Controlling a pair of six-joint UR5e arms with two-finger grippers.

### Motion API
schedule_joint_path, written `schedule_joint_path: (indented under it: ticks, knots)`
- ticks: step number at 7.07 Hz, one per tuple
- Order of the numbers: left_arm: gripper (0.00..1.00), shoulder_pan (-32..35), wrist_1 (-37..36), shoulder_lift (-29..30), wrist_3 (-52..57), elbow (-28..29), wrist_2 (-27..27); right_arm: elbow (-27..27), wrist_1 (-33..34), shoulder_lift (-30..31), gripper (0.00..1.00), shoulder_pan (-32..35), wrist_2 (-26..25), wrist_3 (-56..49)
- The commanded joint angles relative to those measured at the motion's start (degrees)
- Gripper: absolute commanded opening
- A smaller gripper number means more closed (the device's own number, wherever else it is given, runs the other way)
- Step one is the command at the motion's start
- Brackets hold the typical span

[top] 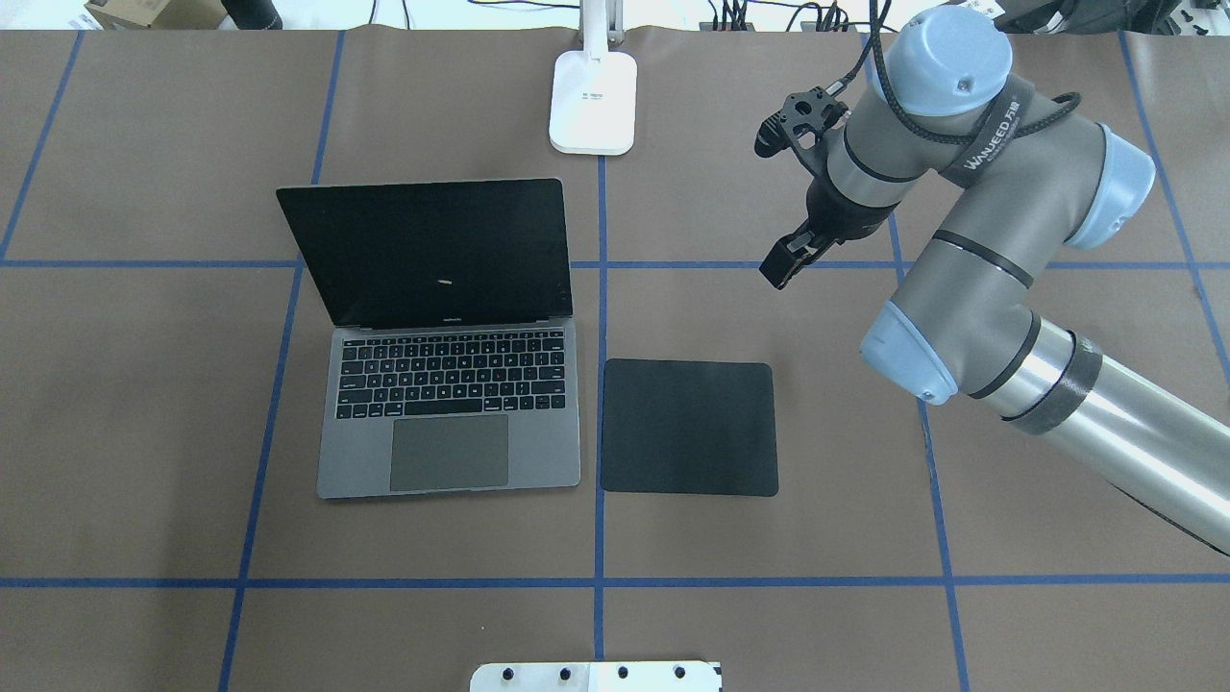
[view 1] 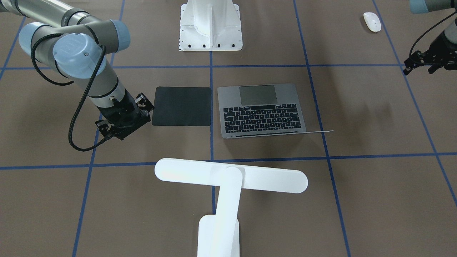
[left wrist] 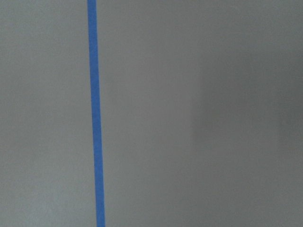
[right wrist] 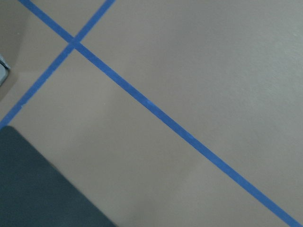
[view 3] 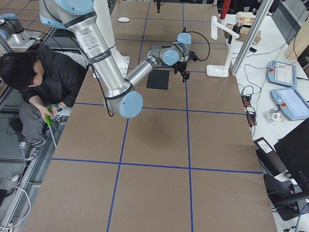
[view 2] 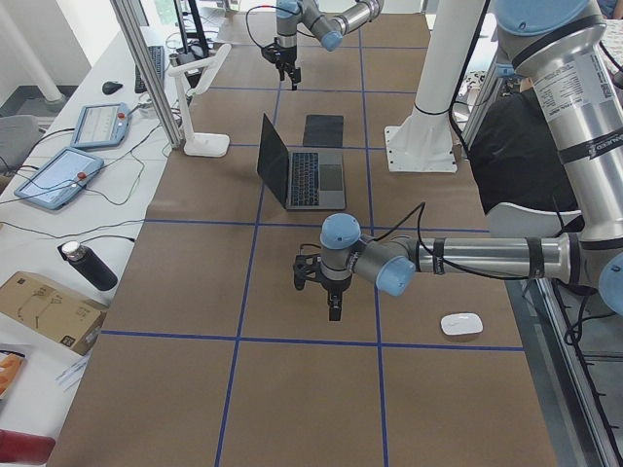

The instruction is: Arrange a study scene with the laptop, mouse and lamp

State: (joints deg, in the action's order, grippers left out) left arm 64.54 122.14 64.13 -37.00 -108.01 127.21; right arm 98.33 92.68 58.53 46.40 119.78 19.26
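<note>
The open laptop (top: 447, 423) sits left of centre with a dark screen; it also shows in the front view (view 1: 260, 110). The white mouse (view 1: 372, 21) lies on the robot's left side near the table's near edge, also visible in the left view (view 2: 460, 324). The white lamp (view 1: 228, 178) stands at the far edge, its base (top: 593, 101) behind the laptop. My right gripper (top: 783, 264) is empty, down at the table top just beyond the black mat (top: 688, 428), fingers apart. My left gripper (view 2: 334, 311) hangs empty, fingers wide open, apart from the mouse and forward of it (view 1: 423, 66).
The white ribbed pedestal (view 1: 210, 25) stands at the near middle edge. Blue tape lines (left wrist: 94, 113) grid the brown table. A person (view 3: 34, 82) crouches beside the robot. Tablets and cables (view 2: 58, 170) lie on the bench past the far edge.
</note>
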Motion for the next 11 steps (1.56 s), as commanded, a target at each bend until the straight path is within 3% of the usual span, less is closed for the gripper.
schedule_joint_path:
  ticks: [1, 2, 4, 7, 9, 11]
  knots:
    - [1.00, -0.6, 9.5, -7.9, -7.9, -0.4, 1.5, 1.4, 5.7, 0.3, 0.99, 1.4, 0.1, 5.2]
    - [1.00, -0.7, 13.3, -12.3, -8.4, -0.4, 1.8, 1.5, 9.2, 0.2, 0.99, 3.1, 0.5, 6.6]
    - [1.00, -1.9, 18.9, -16.7, -12.1, -0.3, 1.8, 1.6, 9.5, 0.4, 0.99, 3.9, 2.0, 9.0]
    - [1.00, -14.7, 23.0, -16.1, -25.8, -0.3, -1.8, 2.7, 9.4, 0.4, 0.99, 3.8, 2.6, 12.1]
    - [1.00, -26.8, 24.0, -12.6, -37.7, 0.3, -10.4, 2.5, 9.0, 0.4, 0.99, 3.7, 2.6, 12.1]
    - [1.00, -30.4, 27.3, -13.3, -39.1, 0.4, -10.9, 2.3, 8.9, 0.6, 0.99, 3.7, 2.5, 12.3]
